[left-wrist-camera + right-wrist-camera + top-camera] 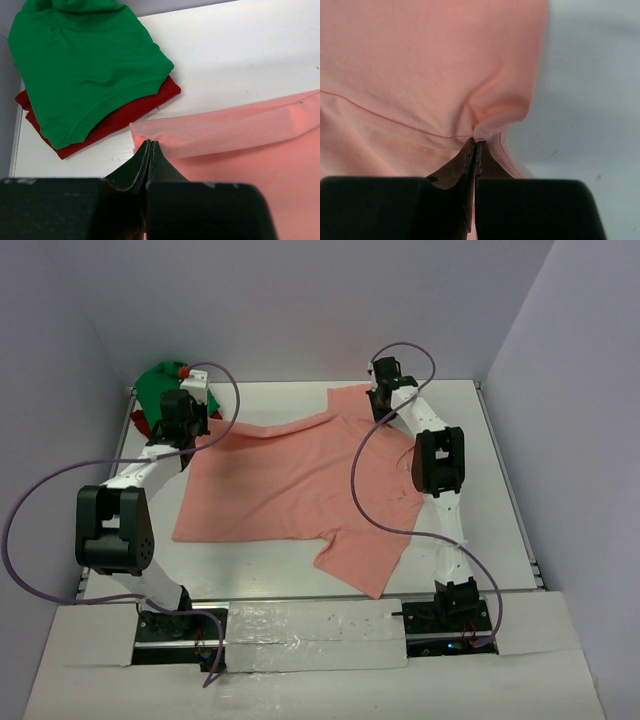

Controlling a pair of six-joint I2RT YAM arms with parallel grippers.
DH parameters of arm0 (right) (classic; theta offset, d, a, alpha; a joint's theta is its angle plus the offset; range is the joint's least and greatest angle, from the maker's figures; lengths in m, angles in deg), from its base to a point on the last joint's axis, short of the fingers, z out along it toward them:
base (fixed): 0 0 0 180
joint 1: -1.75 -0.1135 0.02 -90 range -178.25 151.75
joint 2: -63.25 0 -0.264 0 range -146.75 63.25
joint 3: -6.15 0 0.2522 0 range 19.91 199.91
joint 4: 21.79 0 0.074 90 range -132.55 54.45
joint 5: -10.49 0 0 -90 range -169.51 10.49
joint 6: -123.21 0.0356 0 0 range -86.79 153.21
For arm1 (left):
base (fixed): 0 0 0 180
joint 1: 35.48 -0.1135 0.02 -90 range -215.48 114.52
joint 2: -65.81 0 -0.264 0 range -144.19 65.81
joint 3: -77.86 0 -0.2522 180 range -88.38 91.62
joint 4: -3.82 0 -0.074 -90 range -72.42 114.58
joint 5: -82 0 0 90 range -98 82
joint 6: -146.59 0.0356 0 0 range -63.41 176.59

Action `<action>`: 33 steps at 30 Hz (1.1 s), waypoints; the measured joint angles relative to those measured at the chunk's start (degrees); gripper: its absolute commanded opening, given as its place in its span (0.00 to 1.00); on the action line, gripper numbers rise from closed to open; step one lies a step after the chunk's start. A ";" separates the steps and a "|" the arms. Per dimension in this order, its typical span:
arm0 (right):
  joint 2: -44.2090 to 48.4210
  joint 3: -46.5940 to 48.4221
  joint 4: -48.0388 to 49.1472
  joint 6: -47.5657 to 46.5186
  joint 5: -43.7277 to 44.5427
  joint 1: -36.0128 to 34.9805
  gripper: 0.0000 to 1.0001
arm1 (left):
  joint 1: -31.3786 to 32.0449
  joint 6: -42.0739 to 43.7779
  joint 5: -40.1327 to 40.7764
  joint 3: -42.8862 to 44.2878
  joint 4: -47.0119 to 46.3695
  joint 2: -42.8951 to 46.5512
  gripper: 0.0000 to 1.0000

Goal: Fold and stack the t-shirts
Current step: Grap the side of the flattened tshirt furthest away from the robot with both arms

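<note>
The salmon-pink t-shirt [290, 485] lies spread on the white table, one sleeve pointing to the near right. My left gripper [185, 425] is shut on its far left corner [150, 135]. My right gripper [380, 405] is shut on its far right edge [485, 127]. The far edge between them is folded over and lifted a little. The bright green t-shirt [165, 385] lies folded on the dark red t-shirt [143, 423] at the far left corner; both also show in the left wrist view, green [85, 65] over red [120, 117].
Purple cables loop from both arms over the shirt. The table [480, 460] has raised walls at the sides and back. A taped white strip [310, 635] runs along the near edge between the arm bases.
</note>
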 measured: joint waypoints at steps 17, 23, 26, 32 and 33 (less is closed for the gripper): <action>8.39 -13.31 5.62 -3.56 6.75 4.07 0.00 | -0.87 0.15 -1.84 -5.51 -0.37 1.75 0.00; 11.76 -14.86 5.64 -3.54 6.34 4.85 0.00 | -1.64 0.20 -3.50 -8.96 -0.76 3.06 0.00; 13.27 -14.93 5.60 -3.45 5.62 4.83 0.00 | -2.03 0.22 -4.22 -10.40 -0.76 3.06 0.00; 16.98 -16.13 4.87 -1.97 1.79 4.85 0.00 | -2.25 0.39 -6.05 -11.58 -0.90 2.75 0.00; 17.77 -16.52 4.59 -1.73 1.07 4.87 0.00 | -2.25 0.46 -6.25 -11.58 -0.98 2.58 0.00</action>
